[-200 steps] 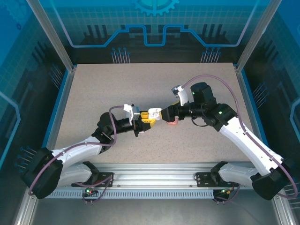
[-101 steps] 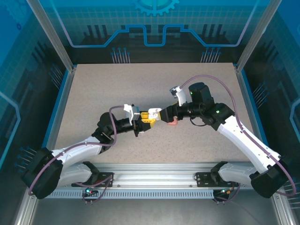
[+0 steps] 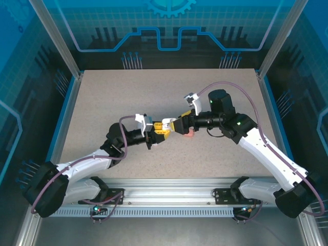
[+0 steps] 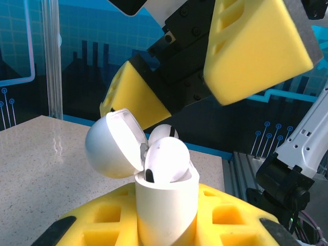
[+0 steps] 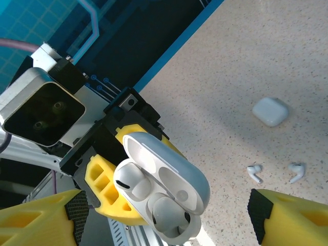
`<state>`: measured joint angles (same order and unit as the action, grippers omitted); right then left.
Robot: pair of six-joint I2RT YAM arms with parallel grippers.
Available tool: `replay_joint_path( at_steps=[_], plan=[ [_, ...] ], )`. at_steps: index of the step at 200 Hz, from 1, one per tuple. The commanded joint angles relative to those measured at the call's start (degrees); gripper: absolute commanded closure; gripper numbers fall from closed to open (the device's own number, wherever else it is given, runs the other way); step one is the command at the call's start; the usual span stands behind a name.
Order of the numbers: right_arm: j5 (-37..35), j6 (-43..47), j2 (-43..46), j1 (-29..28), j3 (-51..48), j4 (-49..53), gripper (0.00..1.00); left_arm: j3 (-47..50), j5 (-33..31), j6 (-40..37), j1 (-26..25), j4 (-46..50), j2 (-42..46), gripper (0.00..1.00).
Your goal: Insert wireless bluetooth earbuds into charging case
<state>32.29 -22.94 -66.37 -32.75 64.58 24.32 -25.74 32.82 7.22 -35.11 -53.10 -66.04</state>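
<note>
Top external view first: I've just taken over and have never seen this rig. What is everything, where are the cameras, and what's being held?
That view looks from above and behind at two robot arms working over a speckled table. The other two pictures come from a camera on each wrist. The left gripper holds an open white charging case with two white earbuds sitting in it. The right gripper is open, its yellow fingers close to that case. The right wrist view also shows a closed white case and two loose white earbuds lying on the table.
</note>
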Motion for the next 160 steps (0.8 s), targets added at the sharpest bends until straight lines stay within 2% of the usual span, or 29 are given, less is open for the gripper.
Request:
replay_joint_path(
  at_steps=[1, 52, 110, 136, 160],
  plan=[
    [3.46, -0.87, -1.18, -0.96, 0.74, -2.0, 0.17, -0.32, 0.28, -0.16, -0.34, -3.49, 1.24, 0.98],
    [6.15, 1.46, -0.61, -1.55, 2.09, -1.71, 0.28, -0.26, 0.03, -0.16, -0.38, -3.24, 1.34, 0.98],
    [6.55, 4.83, 3.05, -1.52, 1.37, -2.65, 0.3, -0.27, -0.1, -0.37, -0.31, -2.75, 1.37, 0.98],
    [4.12, 6.66, 3.69, -1.44, 1.58, -0.39, 0.3, -0.27, -0.02, -0.25, -0.33, -2.82, 1.41, 0.98],
    [0.0, 12.32, 3.82, -1.15, 2.39, 4.76, 0.29, -0.37, 0.31, -0.02, -0.39, -2.82, 1.65, 0.98]
  ],
)
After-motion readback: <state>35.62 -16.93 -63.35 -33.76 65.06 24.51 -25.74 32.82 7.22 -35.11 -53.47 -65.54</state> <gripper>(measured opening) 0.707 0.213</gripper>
